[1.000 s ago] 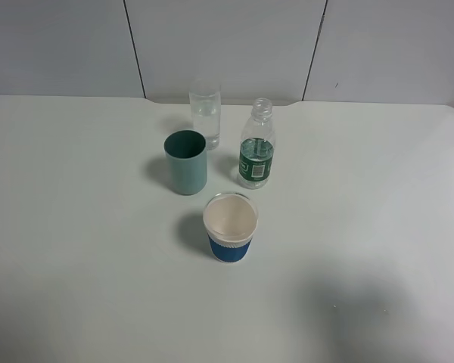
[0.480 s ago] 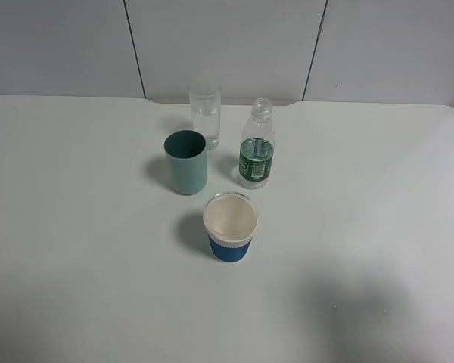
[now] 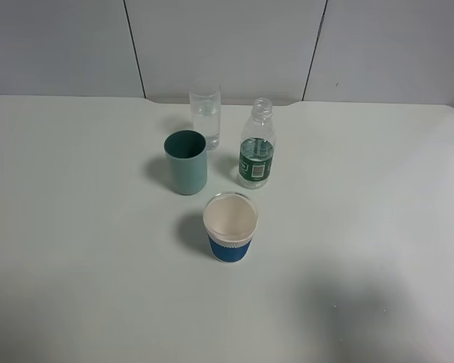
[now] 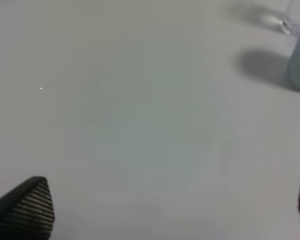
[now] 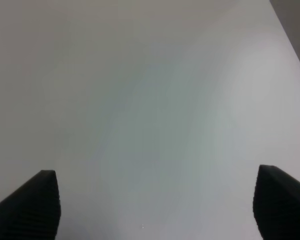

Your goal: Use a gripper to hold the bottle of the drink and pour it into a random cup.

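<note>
Bottle: the small clear plastic bottle with a dark green label (image 3: 256, 153) stood uncapped near the counter's back edge, just beside the tall clear glass cup (image 3: 205, 113).
Jaws: the right gripper (image 5: 155, 205) and left gripper (image 4: 165, 210) both stood wide, empty.
Risk: a clumsy approach might topple the bottle, spilling it.
Writing: label unreadable.

High view overlooks table (image 3: 76, 227); wrist views hover close, downward.
</note>
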You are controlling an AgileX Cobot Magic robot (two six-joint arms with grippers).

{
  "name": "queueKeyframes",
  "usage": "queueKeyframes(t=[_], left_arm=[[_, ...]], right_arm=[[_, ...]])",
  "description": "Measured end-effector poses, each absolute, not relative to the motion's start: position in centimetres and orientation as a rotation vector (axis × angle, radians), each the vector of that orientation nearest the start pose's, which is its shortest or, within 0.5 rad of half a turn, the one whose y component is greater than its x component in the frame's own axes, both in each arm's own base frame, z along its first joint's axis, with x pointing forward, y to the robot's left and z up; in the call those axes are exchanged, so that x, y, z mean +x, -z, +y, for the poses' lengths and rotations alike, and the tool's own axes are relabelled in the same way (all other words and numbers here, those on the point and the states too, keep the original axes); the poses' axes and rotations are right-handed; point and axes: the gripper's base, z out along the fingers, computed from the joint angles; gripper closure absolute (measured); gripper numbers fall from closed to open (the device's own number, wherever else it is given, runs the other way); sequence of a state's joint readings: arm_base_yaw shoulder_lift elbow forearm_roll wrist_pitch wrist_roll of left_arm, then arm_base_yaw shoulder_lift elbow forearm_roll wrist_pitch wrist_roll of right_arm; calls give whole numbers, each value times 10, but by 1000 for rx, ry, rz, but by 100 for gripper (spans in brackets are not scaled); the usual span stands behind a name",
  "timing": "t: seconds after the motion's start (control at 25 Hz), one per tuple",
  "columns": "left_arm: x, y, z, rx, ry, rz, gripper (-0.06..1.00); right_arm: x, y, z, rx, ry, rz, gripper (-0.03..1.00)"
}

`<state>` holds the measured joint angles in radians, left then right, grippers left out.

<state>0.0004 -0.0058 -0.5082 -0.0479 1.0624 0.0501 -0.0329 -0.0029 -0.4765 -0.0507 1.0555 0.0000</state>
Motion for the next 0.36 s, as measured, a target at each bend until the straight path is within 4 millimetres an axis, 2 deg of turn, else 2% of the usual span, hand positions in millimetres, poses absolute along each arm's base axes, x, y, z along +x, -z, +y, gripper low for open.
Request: queueKeyframes(t=[0.36], left_arm=[[-7,-279,-4,53,25,2031,-5]], right_arm=[[-3,-271,-4,35,81,2059,20]])
